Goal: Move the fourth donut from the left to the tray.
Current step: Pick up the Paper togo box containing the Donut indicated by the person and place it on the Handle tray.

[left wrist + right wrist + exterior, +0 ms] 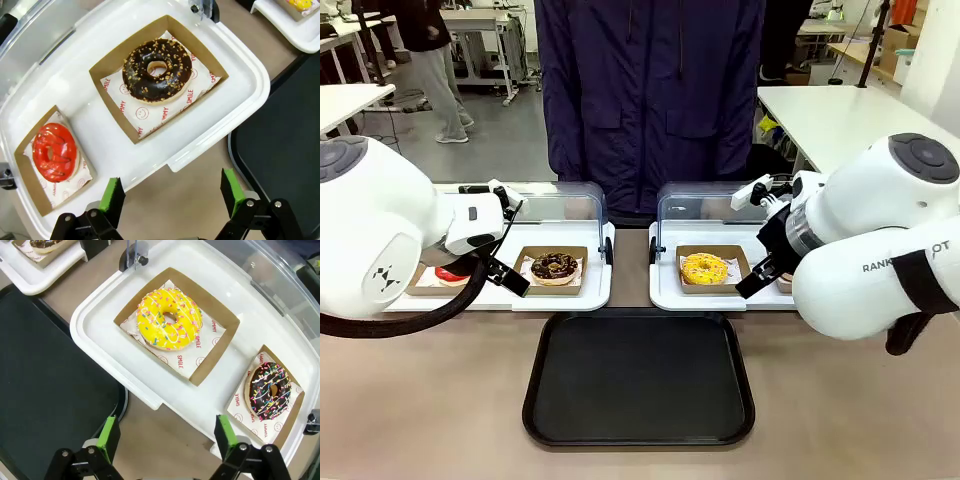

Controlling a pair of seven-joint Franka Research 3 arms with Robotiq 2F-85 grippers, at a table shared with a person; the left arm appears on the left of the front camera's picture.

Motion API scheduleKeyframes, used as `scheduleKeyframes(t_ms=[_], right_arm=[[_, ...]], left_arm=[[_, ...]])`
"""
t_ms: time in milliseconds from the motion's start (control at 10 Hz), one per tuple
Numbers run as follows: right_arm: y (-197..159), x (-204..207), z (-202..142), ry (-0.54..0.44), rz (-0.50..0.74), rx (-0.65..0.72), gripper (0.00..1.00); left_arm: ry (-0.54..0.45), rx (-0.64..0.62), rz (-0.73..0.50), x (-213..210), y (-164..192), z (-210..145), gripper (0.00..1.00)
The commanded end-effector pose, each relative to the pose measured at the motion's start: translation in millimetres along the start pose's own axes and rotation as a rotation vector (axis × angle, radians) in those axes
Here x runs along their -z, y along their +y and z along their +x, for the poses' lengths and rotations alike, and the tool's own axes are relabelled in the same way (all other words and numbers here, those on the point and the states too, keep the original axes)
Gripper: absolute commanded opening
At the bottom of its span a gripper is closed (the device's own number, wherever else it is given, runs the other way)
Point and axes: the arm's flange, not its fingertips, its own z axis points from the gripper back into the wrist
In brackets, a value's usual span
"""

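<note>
right display tray [235,365] lies open from above, its clear lid [280,280] tipped up along the far edge and walling off that side. the fourth donut from the left [270,390] sits in a brown holder [294,415] whose low walls hug it close. the yellow donut [169,326] stands apart, with white floor between them. toward the tray [638,378] there's just the white rim and a strip of tabletop [440,400]. the right arm [880,260] hangs over that corner.

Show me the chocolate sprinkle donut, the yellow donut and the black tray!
chocolate sprinkle donut [260,396], right wrist view, glazed ring
yellow donut [152,331], right wrist view, glazed ring
black tray [640,385], front view, bare middle
</note>
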Motion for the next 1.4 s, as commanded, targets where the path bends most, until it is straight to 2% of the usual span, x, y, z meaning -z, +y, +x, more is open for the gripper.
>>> scheduleKeyframes(t_ms=[0, 1000, 1300], right_arm=[[0, 0, 0, 0.000, 0.000, 0.000, 1.00], [0, 0, 0, 0.000, -0.001, -0.002, 1.00], [-52, -65, 58, -0.085, 0.045, 0.044, 1.00]], left_arm=[[-0.001, 0.000, 0.000, 0, 0, 0, 1.00], [0.000, 0.000, 0.000, 0, 0, 0, 1.00], [-0.005, -0.014, -0.053, -51, 39, 57, 1.00]])
